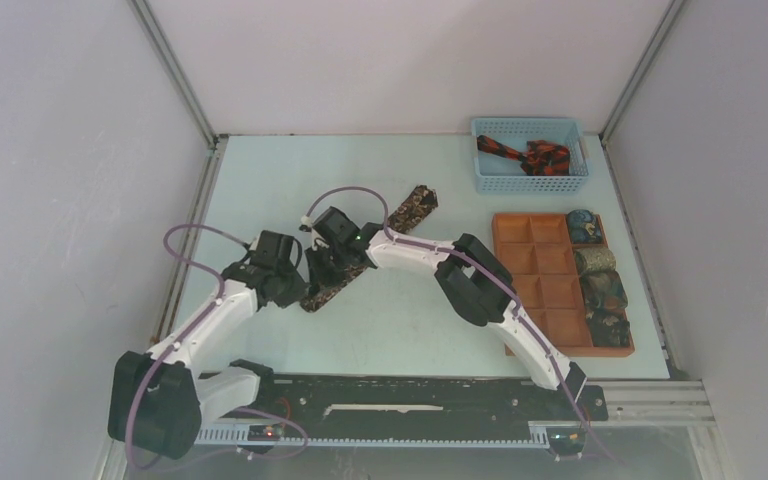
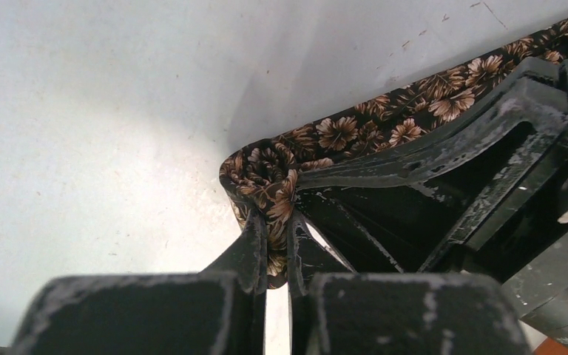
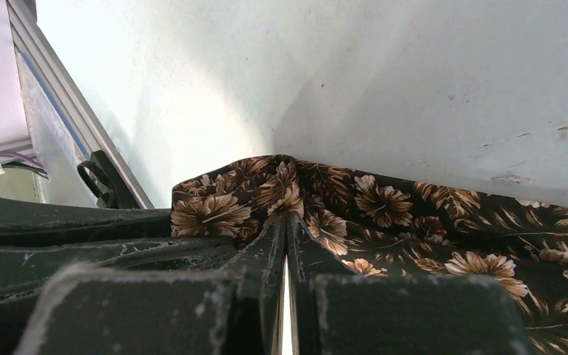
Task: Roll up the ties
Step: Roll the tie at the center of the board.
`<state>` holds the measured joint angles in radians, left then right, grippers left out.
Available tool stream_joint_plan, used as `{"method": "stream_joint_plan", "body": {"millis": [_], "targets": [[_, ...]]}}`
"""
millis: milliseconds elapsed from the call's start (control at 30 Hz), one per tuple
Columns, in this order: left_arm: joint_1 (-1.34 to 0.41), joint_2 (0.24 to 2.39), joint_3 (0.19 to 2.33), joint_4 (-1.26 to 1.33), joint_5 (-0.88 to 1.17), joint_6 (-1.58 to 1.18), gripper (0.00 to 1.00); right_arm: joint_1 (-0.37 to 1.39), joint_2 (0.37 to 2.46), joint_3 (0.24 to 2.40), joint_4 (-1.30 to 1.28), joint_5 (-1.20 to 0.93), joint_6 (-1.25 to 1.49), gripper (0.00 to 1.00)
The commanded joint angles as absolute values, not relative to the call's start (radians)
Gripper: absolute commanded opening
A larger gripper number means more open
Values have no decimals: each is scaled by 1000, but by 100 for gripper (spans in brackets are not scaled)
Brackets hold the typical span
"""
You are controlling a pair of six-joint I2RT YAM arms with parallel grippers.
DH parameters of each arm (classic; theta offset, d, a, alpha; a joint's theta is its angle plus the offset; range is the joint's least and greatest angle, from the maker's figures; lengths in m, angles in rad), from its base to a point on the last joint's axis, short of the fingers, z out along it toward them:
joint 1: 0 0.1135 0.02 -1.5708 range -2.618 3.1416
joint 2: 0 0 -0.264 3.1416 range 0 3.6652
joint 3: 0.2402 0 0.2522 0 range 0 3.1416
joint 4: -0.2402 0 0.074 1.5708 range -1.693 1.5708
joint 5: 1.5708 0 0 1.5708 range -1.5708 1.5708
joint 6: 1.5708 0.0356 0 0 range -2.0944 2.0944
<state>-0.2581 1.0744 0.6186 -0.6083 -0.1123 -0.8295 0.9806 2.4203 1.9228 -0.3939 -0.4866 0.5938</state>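
The brown floral tie (image 1: 418, 207) lies diagonally on the table (image 1: 390, 330), left of centre. The left hand (image 2: 274, 238) and right hand (image 3: 287, 225) are each clamped on its near end, seemingly to begin an even roll.

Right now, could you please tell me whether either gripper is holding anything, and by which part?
Both hold the brown floral tie: the left gripper and the right gripper each pinch the fabric at its near end.
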Motion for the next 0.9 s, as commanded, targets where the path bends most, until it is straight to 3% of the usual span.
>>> {"method": "stream_joint_plan", "body": {"millis": [0, 867], "targets": [[-286, 1120, 687, -593, -124, -830, 0, 987, 2387, 1892, -343, -523, 609, 3], [-351, 1374, 817, -623, -182, -816, 0, 913, 2244, 1746, -328, -507, 572, 4]]}}
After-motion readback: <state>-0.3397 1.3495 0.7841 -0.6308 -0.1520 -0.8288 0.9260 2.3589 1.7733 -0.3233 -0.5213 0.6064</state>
